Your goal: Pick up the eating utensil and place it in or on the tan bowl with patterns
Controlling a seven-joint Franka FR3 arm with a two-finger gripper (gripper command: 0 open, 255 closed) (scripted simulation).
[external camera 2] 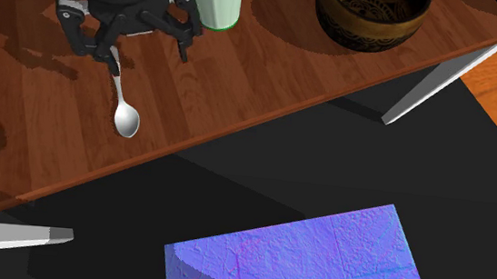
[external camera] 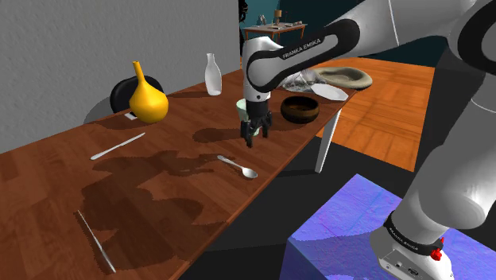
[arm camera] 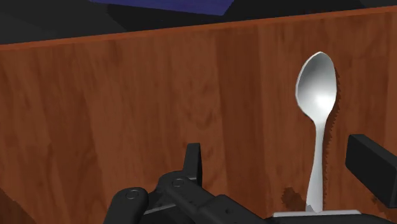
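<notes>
A silver spoon (external camera: 237,166) lies on the wooden table (external camera: 175,199) near its front edge. My black gripper (external camera: 254,131) hangs open just above the handle end of the spoon (external camera 2: 123,106). In the wrist view the spoon (arm camera: 316,95) has its handle running between the fingers, closer to one finger (arm camera: 372,159) than the other (arm camera: 194,162), and neither touches it. A dark brown bowl with carved patterns (external camera: 300,109) stands further along the table, past a cup. From the second exterior view the bowl (external camera 2: 372,14) is to the right of the gripper (external camera 2: 140,43).
A pale green cup (external camera: 242,105) stands right behind the gripper, between it and the bowl. A yellow vase (external camera: 147,99) and a white bottle (external camera: 212,75) line the wall side. Two knives (external camera: 118,145) (external camera: 95,239) lie on the table. A tan dish (external camera: 346,77) sits at the far end.
</notes>
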